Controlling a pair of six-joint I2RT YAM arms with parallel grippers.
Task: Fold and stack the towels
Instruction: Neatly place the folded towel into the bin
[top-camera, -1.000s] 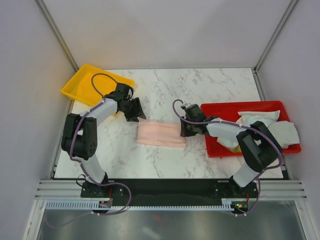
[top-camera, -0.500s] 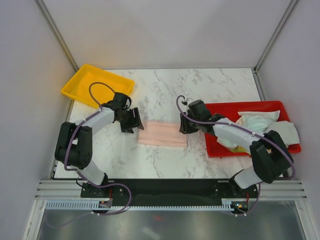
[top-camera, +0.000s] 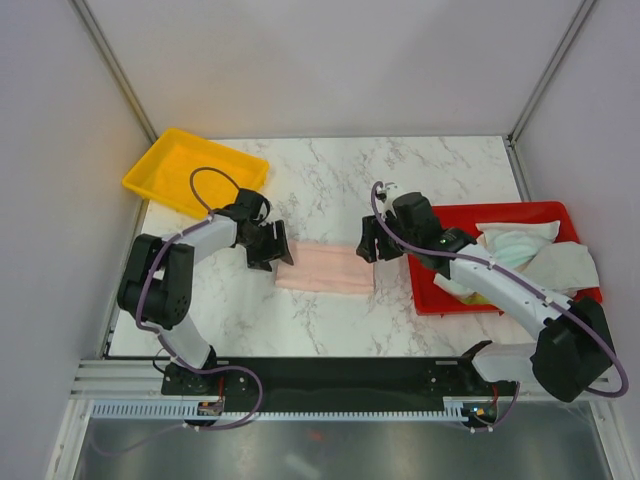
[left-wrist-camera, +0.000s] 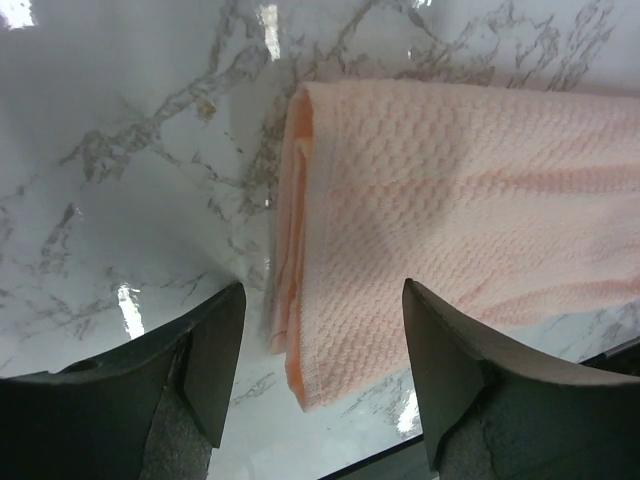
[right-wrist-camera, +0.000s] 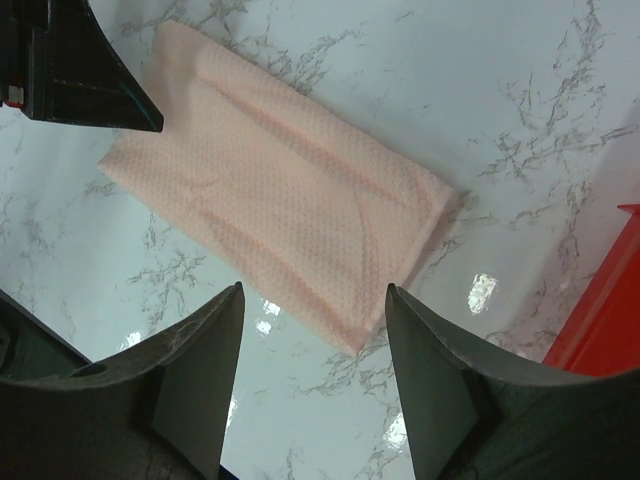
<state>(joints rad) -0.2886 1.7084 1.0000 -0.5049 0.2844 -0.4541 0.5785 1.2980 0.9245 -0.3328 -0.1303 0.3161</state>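
On the worktop (top-camera: 330, 180), folded pink towel (top-camera: 325, 268), left pincer (top-camera: 274, 248) and right pincer (top-camera: 368, 241) at its 2 ends, both spread apart, empty.

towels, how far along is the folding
Done: one pink towel lies folded on the table. In hand: nothing; left gripper and right gripper are open at its ends. Left: the towels in the red tray are unfolded, and nothing is stacked.
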